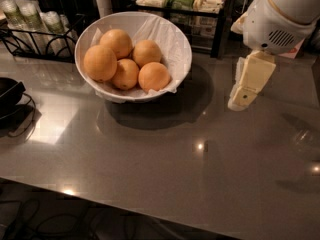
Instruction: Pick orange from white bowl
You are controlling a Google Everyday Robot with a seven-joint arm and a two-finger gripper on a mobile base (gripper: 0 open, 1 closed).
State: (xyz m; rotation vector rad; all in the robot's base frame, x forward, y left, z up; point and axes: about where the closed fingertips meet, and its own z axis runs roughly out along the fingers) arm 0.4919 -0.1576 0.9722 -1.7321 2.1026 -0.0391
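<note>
The white bowl [181, 54], lined with crinkled white paper, stands at the back left of the grey counter. Several oranges lie in it. The largest [100, 62] is at the left, and one orange [154, 76] lies at the front right, nearest the arm. My gripper [244, 95] hangs from the white arm [280, 14] at the right. It is above the counter, to the right of the bowl and well apart from it, holding nothing that I can see.
A dark black dish [7, 91] sits at the left edge. A wire rack with cups [30, 19] and a shelf of packets [185, 1] stand behind the bowl. The counter's front edge [150, 204] runs across the bottom.
</note>
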